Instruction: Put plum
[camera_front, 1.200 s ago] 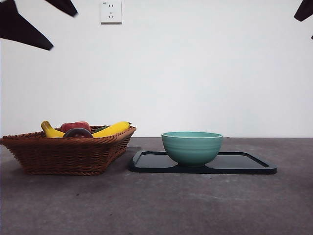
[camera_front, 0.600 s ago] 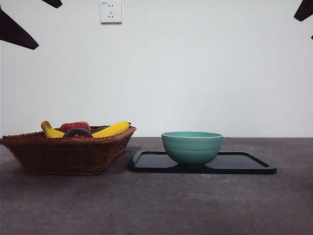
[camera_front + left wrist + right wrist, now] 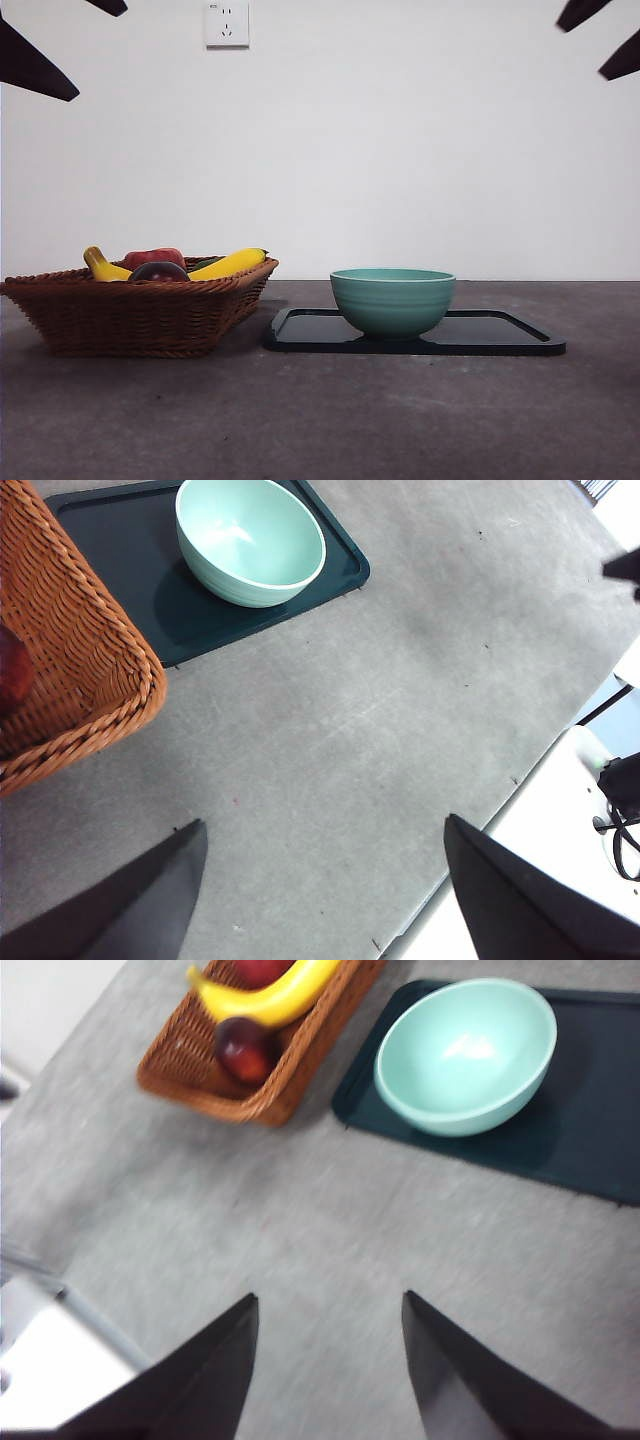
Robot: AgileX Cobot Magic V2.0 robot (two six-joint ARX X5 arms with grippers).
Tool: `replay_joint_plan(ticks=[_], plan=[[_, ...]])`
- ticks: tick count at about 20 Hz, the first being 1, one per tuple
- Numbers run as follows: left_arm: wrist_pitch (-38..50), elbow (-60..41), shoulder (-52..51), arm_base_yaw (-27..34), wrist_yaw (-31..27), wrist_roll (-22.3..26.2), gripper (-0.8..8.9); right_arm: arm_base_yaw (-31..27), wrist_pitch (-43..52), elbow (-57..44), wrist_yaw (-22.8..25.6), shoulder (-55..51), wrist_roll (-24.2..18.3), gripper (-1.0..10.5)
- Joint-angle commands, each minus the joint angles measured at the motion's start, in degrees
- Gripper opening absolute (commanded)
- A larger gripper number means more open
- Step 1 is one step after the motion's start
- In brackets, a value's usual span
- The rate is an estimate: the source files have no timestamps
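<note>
The dark maroon plum (image 3: 158, 271) lies in the wicker basket (image 3: 140, 315) at the left, in front of a red fruit and a banana. The right wrist view shows it (image 3: 245, 1050) near the basket's corner, beside the banana. The empty teal bowl (image 3: 392, 300) stands on a black tray (image 3: 500, 338). My left gripper (image 3: 322, 822) is open and empty, high above the table beside the basket; its tips (image 3: 95, 50) show at the top left. My right gripper (image 3: 329, 1297) is open and empty, high up, with its tips (image 3: 582, 48) at the top right.
A yellow banana (image 3: 275, 995) and a red fruit (image 3: 155, 257) share the basket. The bowl (image 3: 465, 1055) sits on the tray's left half (image 3: 120, 550). The table's edge and a white surface show in the left wrist view (image 3: 560, 810).
The right gripper's tips have come further into the front view, shifting left at the top right. The left gripper's tips drew back to the left a second ago and have stayed still since.
</note>
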Motion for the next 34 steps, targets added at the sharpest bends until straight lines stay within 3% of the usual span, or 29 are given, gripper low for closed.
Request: replay_joint_plan(ticks=[1, 8, 16, 24, 28, 34], plan=[[0.22, 1.01, 0.26, -0.31, 0.42, 0.70, 3.74, -0.87, 1.77, 4.20, 2.10, 5.49, 1.33, 2.8], [0.24, 1.01, 0.26, -0.31, 0.42, 0.72, 3.74, -6.64, 1.95, 20.24, 3.52, 29.97, -3.21, 3.0], [0.24, 1.01, 0.26, -0.31, 0.42, 0.72, 3.74, -7.58, 3.21, 30.91, 6.14, 52.50, -5.86, 3.0], [0.22, 1.01, 0.26, -0.31, 0.42, 0.70, 3.74, -6.71, 8.87, 30.91, 6.12, 62.01, -5.68, 2.9], [0.20, 1.01, 0.26, -0.31, 0.42, 0.70, 3.74, -5.73, 10.60, 30.91, 7.76, 63.45, -5.66, 1.6], [0.02, 1.01, 0.26, -0.31, 0.42, 0.70, 3.74, -5.60, 10.58, 30.91, 9.09, 64.98, -5.70, 1.2]])
